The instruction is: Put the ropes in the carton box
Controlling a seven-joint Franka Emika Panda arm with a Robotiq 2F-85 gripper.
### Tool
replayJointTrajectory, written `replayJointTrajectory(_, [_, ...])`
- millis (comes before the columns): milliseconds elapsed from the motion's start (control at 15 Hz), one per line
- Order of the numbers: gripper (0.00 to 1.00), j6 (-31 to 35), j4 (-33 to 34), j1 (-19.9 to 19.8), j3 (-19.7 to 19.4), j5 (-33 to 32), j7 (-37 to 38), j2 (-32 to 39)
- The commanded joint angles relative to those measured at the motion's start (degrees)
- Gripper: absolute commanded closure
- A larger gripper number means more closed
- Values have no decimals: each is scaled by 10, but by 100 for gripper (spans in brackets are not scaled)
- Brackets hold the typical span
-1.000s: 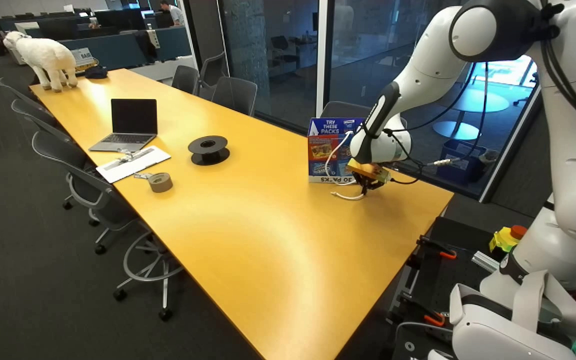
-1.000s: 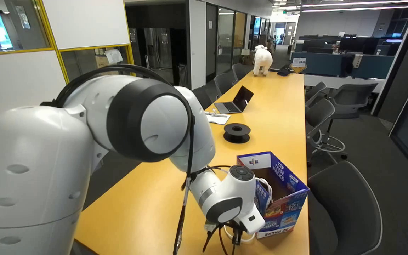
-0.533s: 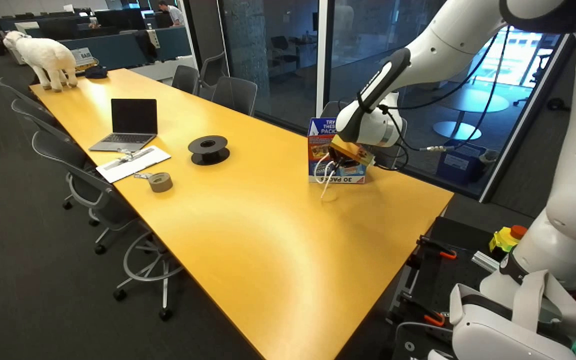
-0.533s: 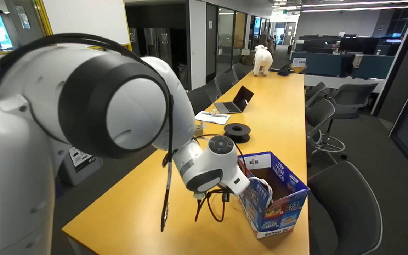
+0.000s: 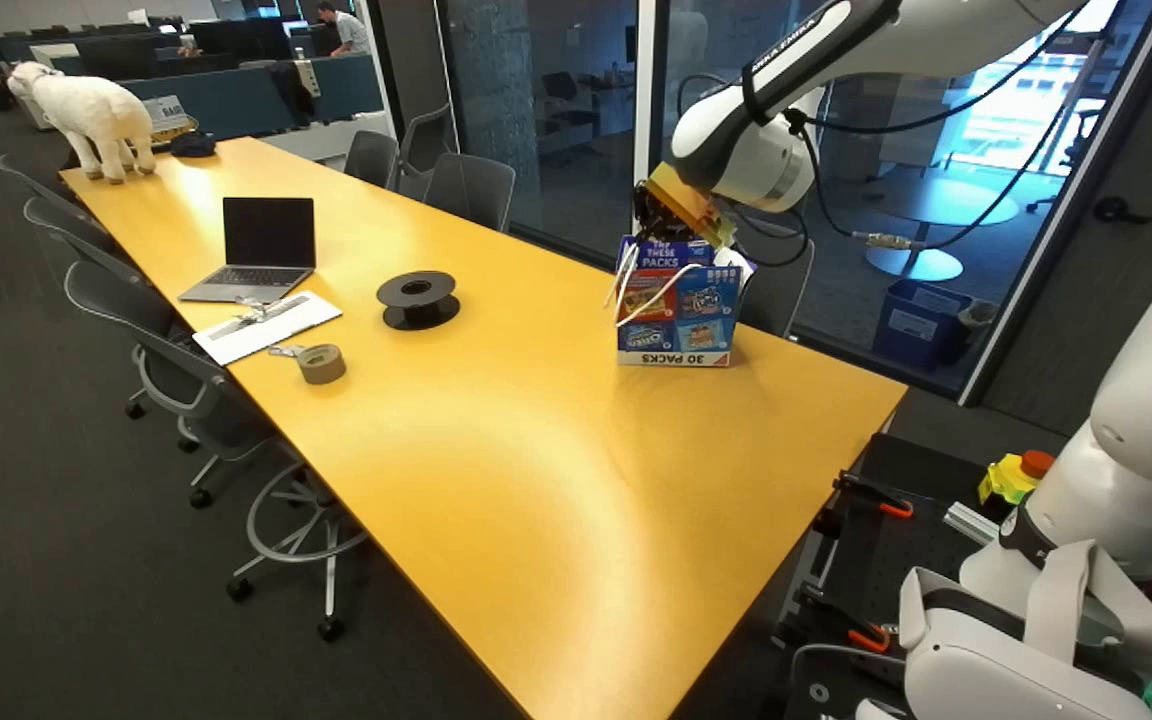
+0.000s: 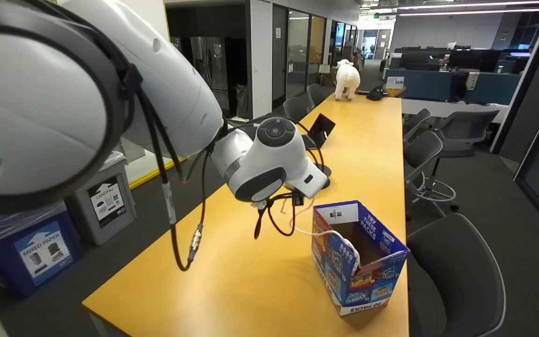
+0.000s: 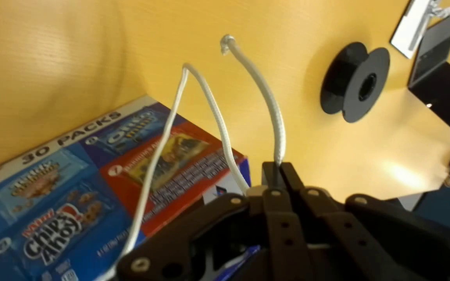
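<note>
Currently the jaws of the black gripper (image 7: 279,168) are clenched on a white braided rope (image 7: 279,136), raised clear of the yellow wooden surface (image 5: 456,520). One tip of the rope juts free from the jaws. In an exterior view, white rope crosses the rim of the upright, open-topped blue-and-red carton box (image 6: 332,267) and shows just inside its wall; the length lying within is hidden. The wrist view shows a second white strand (image 7: 165,134), sharply bent, slanting in front of the box's printed face; whether both strands belong to one rope cannot be confirmed. The box stands close to the long edge facing the glass wall (image 5: 576,150), towards the corner nearest the white robot arm (image 5: 1151,400). A black plastic spool (image 5: 417,301) sits between the two long edges. Along the opposite long edge lie a brown roll of tape (image 5: 323,372), a flat white board (image 5: 281,330) and a grey laptop (image 5: 266,240), screen raised. A white plush sheep (image 5: 91,110) stands at that edge's far corner.
</note>
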Motion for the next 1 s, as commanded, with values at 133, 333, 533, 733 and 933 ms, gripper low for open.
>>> replayJointTrajectory(133, [99,2,44,-5,-50,-233,225,-30])
replayJointTrajectory(333, [99,-45,93,-17,-75,-371,359,-59])
replayJointTrajectory(533, [99,-109,175,-33,-62,-486,492,-64])
replayJointTrajectory(733, [99,-180,252,-26,-41,-581,598,-57])
replayJointTrajectory(933, [99,-254,312,-18,-16,-656,666,-42])
